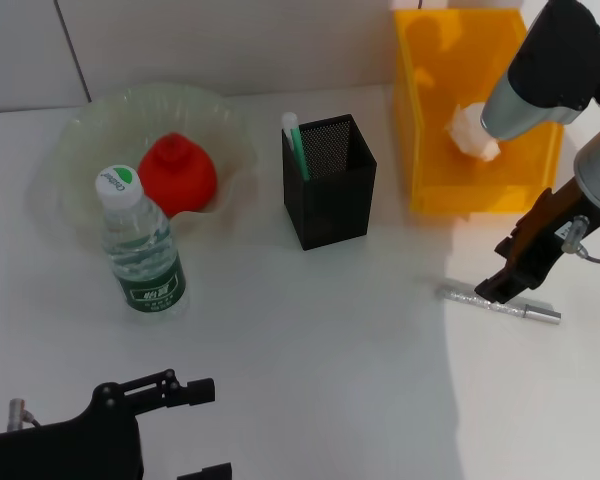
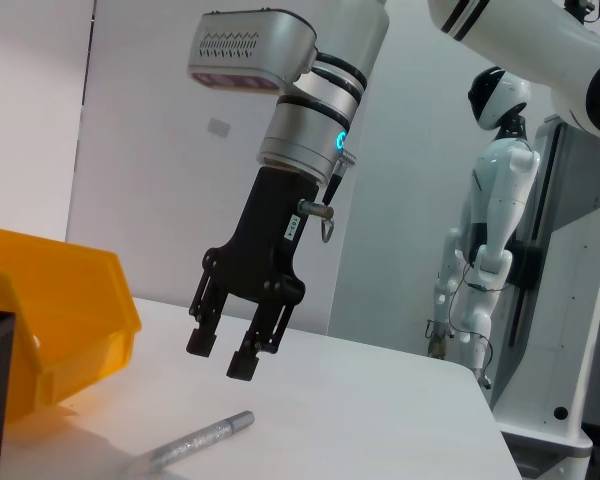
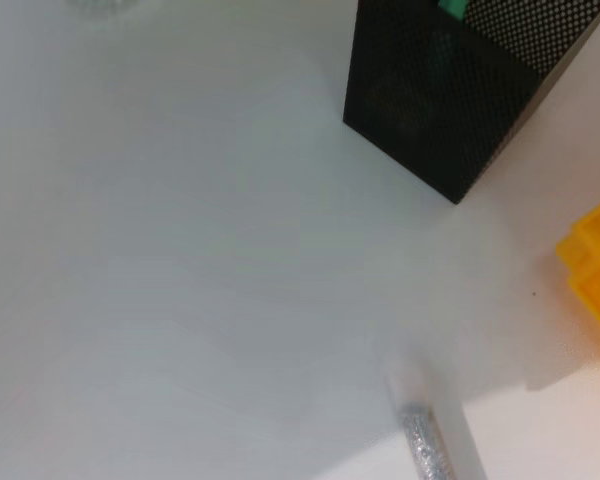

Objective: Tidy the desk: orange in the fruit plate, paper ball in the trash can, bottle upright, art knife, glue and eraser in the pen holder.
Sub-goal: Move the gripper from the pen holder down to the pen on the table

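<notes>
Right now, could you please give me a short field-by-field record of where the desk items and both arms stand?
orange: in the fruit plate
bottle: upright, in front of the plate
paper ball: in the yellow bin
pen holder: holds a green item
silver stick: lying on the desk
right gripper: jaws open, above the stick, not touching
left gripper: parked low at the near edge

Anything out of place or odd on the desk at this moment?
One item stands out: a silver glittery pen-like stick lies flat on the desk, outside the pen holder. The right hand hangs open just above it. The bottle is upright, the orange is in the fruit plate, and the paper ball is in the yellow bin.
</notes>
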